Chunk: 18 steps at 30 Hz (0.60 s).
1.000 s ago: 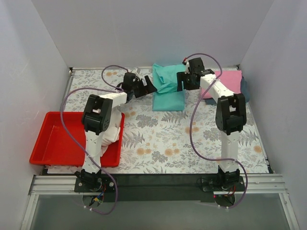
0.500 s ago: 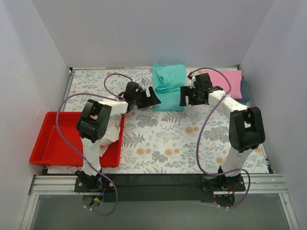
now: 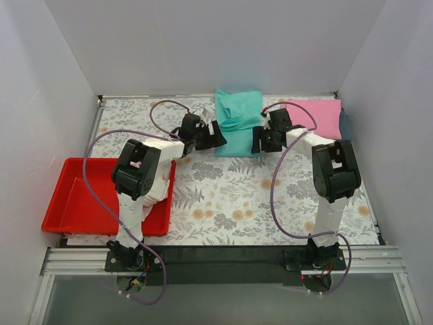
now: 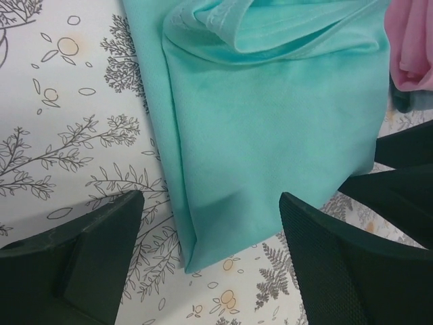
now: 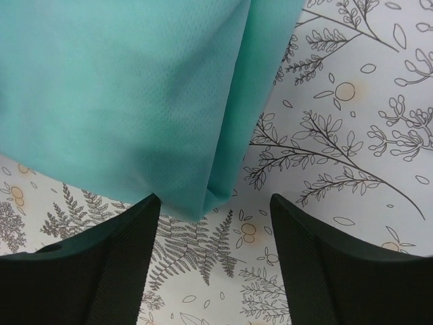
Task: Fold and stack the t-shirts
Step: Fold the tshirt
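Both grippers have moved toward the near edge of the teal t-shirt [image 3: 238, 125] since one second ago, when I saw them farther back along its sides. The right arm's elbow has also drawn inward over the last half second.

Current state, as I read it from the three views:

1. The teal t-shirt lies folded at the far middle of the floral table [image 3: 230, 203]. Loose folds are bunched at its far end and its near end lies flat.
2. The left gripper [image 4: 210, 203] stands at the shirt's near left corner. Its jaws are spread wide and hold nothing. In the left wrist view that corner lies between the two fingers [image 4: 101, 250].
3. The right gripper [image 5: 213, 200] stands at the near right corner, also spread wide and holding nothing. The corner's folded edge sits in the gap between its fingers. I cannot tell whether either gripper touches the table.
4. The two grippers face each other across the shirt's near edge.
5. The pink t-shirt [image 3: 318, 116] lies flat at the far right, just beside the teal one. A strip of the dark blue-grey shirt [image 3: 346, 125] shows at its right edge.
6. The white shirt [image 3: 159, 186] is bunched in the right end of the red tray [image 3: 81, 203] at the near left, partly hidden behind the left arm.
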{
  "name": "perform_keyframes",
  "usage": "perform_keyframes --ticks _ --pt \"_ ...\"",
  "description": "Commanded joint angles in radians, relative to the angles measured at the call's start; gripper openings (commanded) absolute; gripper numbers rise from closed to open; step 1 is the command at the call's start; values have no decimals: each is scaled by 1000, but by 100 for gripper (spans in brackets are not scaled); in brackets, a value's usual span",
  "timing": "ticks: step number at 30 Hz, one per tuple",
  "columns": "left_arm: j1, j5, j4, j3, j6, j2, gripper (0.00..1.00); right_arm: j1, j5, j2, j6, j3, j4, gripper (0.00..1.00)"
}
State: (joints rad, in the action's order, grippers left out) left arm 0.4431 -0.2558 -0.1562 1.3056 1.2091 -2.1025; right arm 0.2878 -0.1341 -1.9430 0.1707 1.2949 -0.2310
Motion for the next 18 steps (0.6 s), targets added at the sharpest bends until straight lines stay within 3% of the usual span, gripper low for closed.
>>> perform_keyframes --ticks 1,7,10,11,13,15,18 --pt "9 56 75 32 -52 -28 73 -3 17 -7 18 17 32 58" --pt "37 30 84 50 -62 -82 47 1 7 -4 18 -39 33 37" --pt "46 15 72 46 -62 -94 32 5 -22 -13 6 -49 33 21" --pt "49 7 69 35 -60 -93 28 7 -33 -13 3 -54 33 10" --pt "55 3 46 14 -60 -79 14 14 -38 -5 0 -75 32 1" --pt "62 4 34 -23 -62 -62 2 20 -38 24 0 -100 32 1" --pt "72 13 38 -100 -62 -5 0 39 -24 99 1 -176 21 1"
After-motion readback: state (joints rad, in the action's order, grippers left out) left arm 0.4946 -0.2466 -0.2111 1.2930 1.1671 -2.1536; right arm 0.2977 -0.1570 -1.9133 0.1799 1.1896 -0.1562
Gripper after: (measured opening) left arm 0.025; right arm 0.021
